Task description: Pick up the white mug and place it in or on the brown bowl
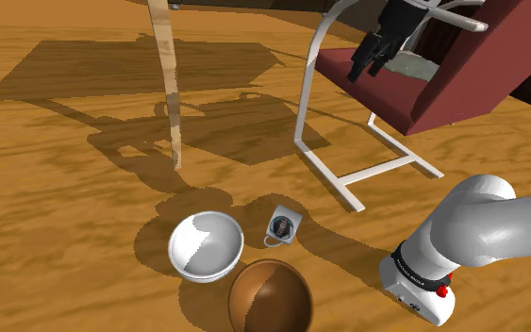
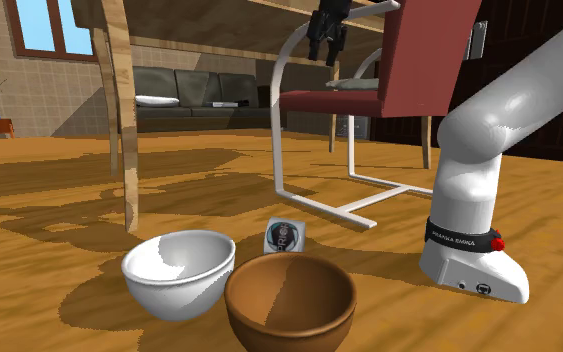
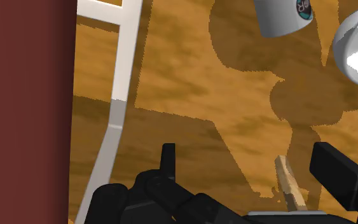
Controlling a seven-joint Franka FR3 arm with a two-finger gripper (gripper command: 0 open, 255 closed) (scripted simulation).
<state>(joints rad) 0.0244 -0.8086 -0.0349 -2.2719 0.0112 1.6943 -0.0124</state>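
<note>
The white mug (image 1: 282, 226) with a dark round logo stands on the wooden floor, between the white bowl (image 1: 211, 243) and my base. The brown bowl (image 1: 287, 304) sits just in front of both, nearest the shoulder camera. The second exterior view has the mug (image 2: 285, 237) behind the brown bowl (image 2: 289, 328). My gripper (image 1: 364, 68) hangs open and empty, high above the floor over the dark red chair seat (image 1: 386, 90), far from the mug. In the wrist view, beyond my gripper (image 3: 244, 153), the mug (image 3: 282, 16) lies well ahead of the fingers.
A chair with a white tubular frame (image 1: 348, 179) stands beneath the gripper, close behind the mug. A wooden table leg (image 1: 169, 85) rises at the shoulder view's left. My base (image 1: 419, 283) sits on the floor at the mug's right. A white bowl (image 2: 174, 295) adjoins the brown one.
</note>
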